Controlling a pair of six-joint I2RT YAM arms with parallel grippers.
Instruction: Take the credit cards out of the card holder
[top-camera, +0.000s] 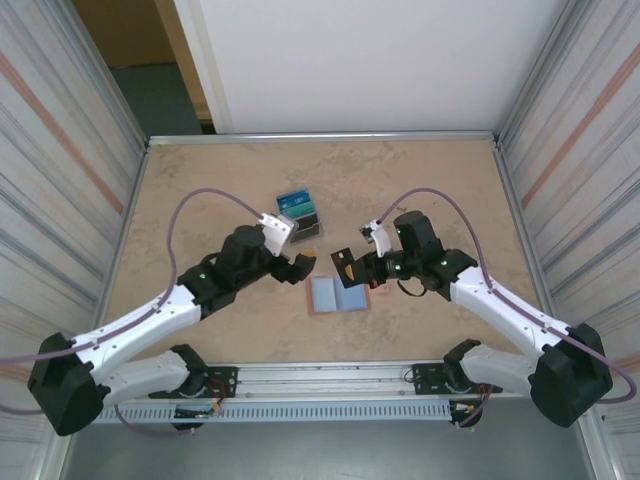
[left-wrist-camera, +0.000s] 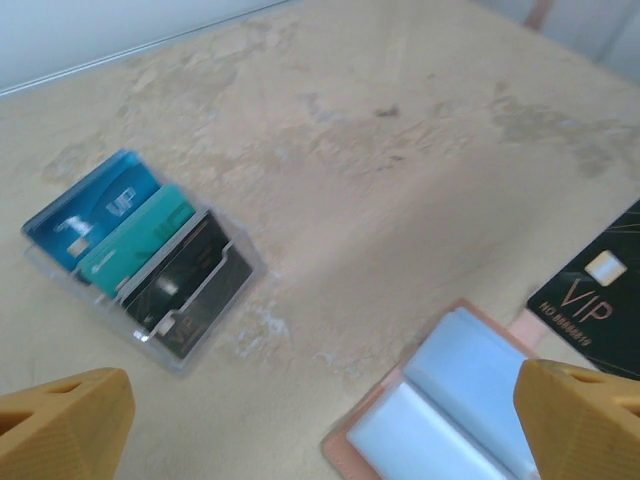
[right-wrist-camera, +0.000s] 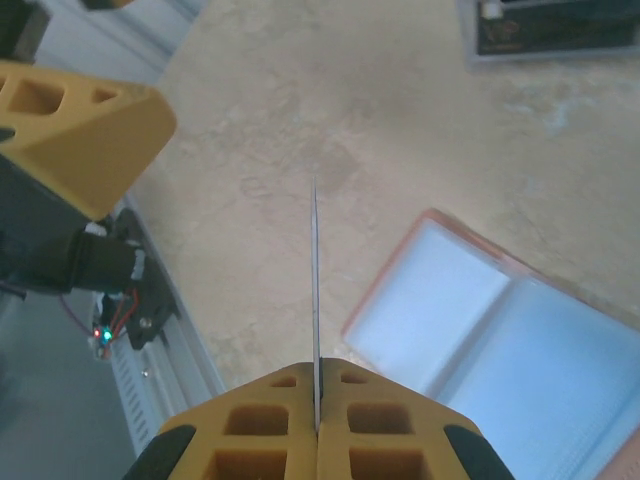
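The salmon-pink card holder (top-camera: 337, 296) lies open on the table, its light blue lining up, and it also appears in the wrist views (left-wrist-camera: 455, 405) (right-wrist-camera: 500, 330). My right gripper (top-camera: 352, 268) (right-wrist-camera: 316, 375) hovers well above the middle of its far edge, shut on a black credit card marked VIP (left-wrist-camera: 595, 290), seen edge-on in the right wrist view (right-wrist-camera: 315, 280). My left gripper (top-camera: 303, 262) (left-wrist-camera: 320, 425) is open and holds nothing, just left of that card. A blue credit card (left-wrist-camera: 95, 205) and a teal one (left-wrist-camera: 140, 240) stand in a clear stand.
The clear stand (top-camera: 300, 215) (left-wrist-camera: 200, 335) sits beyond the card holder and also carries a black card (left-wrist-camera: 190, 280). A metal rail (top-camera: 320, 380) runs along the near table edge. Ribbed walls close in both sides.
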